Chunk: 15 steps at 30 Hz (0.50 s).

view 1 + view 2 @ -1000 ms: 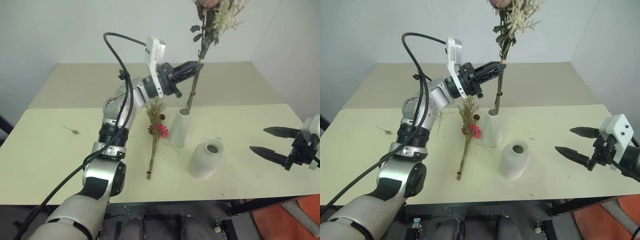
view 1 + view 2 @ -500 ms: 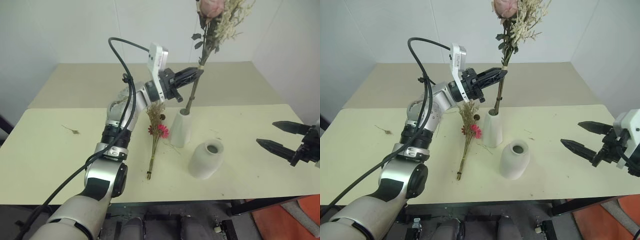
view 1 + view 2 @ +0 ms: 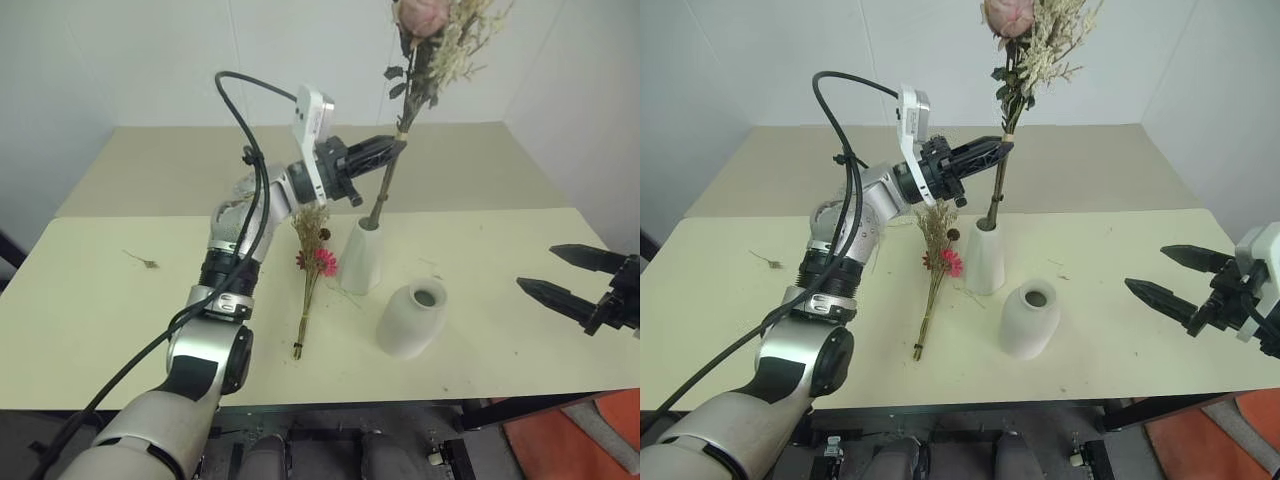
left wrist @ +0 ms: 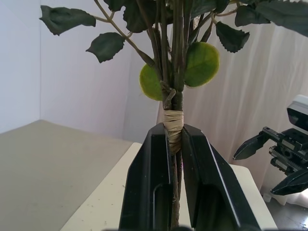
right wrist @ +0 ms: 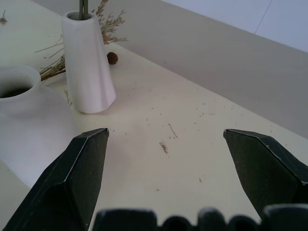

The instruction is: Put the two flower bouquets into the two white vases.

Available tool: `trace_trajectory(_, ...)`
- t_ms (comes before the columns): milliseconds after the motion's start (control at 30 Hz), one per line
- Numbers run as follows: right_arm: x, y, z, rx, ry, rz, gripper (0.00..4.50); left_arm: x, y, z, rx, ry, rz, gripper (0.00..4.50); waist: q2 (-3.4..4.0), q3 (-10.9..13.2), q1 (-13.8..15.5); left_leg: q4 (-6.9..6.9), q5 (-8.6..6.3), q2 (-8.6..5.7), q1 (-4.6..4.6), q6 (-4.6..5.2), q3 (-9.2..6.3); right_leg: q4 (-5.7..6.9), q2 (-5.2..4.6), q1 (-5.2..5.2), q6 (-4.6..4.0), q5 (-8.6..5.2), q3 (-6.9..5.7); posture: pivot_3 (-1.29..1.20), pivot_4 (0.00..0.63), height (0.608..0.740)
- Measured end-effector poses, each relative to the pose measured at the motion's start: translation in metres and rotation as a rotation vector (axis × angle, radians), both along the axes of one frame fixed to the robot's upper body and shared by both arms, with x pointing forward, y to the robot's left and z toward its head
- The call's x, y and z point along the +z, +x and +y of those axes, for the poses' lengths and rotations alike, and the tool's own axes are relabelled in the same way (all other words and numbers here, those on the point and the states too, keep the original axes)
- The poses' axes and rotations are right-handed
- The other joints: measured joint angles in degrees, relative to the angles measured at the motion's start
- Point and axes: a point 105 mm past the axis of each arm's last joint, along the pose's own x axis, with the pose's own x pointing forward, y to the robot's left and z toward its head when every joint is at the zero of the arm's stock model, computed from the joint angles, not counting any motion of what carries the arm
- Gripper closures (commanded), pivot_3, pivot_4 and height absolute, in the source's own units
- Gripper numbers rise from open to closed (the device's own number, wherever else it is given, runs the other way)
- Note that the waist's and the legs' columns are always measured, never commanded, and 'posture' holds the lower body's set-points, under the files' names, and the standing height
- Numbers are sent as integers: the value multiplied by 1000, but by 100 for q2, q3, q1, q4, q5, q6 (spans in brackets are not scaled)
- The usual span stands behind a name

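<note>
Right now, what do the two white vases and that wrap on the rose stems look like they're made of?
Tall vase and shorter vase: likely matte ceramic or plaster, given their chalky, glare-free white surfaces. Wrap on the rose bouquet: tan paper tape or raffia, wound in bands; the left gripper pinches the stems at its lower part.

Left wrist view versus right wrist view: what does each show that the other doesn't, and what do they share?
Left wrist: the left end effector shut on the rose bouquet at its taped stem, green leaves above, and the right end effector open beyond. Right wrist: the tall vase with the stems in its mouth, the round vase near it, and dried grasses of the daisy bouquet behind. Both: the cream table and the bouquet's stems.
</note>
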Motion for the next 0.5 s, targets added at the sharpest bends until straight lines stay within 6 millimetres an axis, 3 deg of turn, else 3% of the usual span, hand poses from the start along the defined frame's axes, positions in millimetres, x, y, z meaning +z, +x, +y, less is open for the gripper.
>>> trace_trajectory(233, 0, 0, 0, -1, 0, -1, 0, -16, 1, 9, 19, 15, 35, 4383, 0, 0, 1, 0, 0, 0, -1, 0, 0, 1, 0, -1, 0, 0, 0, 0, 150, 740)
trace_trajectory(500, 0, 0, 0, -4, 1, -2, 0, -20, 0, 10, 21, 24, 35, 4383, 0, 0, 3, 0, 0, 0, 0, 0, 0, 1, 0, 0, 0, 0, 0, 0, 150, 740)
